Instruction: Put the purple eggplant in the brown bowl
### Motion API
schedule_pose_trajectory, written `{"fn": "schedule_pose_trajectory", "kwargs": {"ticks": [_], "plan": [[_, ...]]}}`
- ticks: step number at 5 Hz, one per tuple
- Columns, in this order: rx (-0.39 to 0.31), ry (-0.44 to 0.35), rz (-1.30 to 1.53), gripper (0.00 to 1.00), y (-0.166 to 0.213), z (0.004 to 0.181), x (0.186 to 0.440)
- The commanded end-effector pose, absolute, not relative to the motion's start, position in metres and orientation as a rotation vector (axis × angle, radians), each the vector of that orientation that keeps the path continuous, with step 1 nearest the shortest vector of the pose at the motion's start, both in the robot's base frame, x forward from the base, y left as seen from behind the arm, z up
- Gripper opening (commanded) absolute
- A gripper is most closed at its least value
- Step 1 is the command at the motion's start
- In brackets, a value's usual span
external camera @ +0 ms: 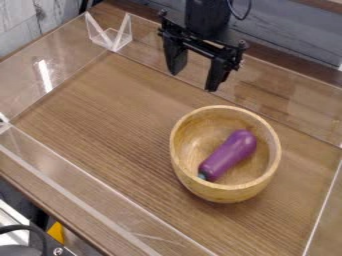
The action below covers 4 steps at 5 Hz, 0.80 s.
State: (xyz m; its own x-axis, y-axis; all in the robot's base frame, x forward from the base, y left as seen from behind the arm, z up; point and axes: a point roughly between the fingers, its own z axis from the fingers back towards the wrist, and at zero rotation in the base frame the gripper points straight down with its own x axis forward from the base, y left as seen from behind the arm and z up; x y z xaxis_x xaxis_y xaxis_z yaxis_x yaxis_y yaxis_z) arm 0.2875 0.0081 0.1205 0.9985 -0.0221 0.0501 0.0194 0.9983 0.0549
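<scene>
The purple eggplant (229, 155) lies inside the brown bowl (189, 130), its teal stem end pointing toward the near-left rim. The bowl sits on the wooden tabletop at the right. My gripper (195, 69) hangs above the table behind the bowl, apart from it, with its two black fingers (175, 58) spread open and nothing between them.
Clear acrylic walls (80, 215) fence the wooden table on the left, front and right. A clear plastic bracket (110, 32) stands at the back left. A grey wall lies behind the arm.
</scene>
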Motion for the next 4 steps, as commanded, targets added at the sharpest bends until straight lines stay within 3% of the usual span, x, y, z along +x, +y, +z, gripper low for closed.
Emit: {"fn": "schedule_pose_trajectory", "kwargs": {"ticks": [1, 2, 4], "plan": [[0.065, -0.103, 0.013, 1.0, 0.023, 0.119, 0.3], [0.068, -0.115, 0.045, 1.0, 0.035, 0.105, 0.309], [0.066, -0.127, 0.053, 1.0, 0.042, 0.106, 0.305]]}}
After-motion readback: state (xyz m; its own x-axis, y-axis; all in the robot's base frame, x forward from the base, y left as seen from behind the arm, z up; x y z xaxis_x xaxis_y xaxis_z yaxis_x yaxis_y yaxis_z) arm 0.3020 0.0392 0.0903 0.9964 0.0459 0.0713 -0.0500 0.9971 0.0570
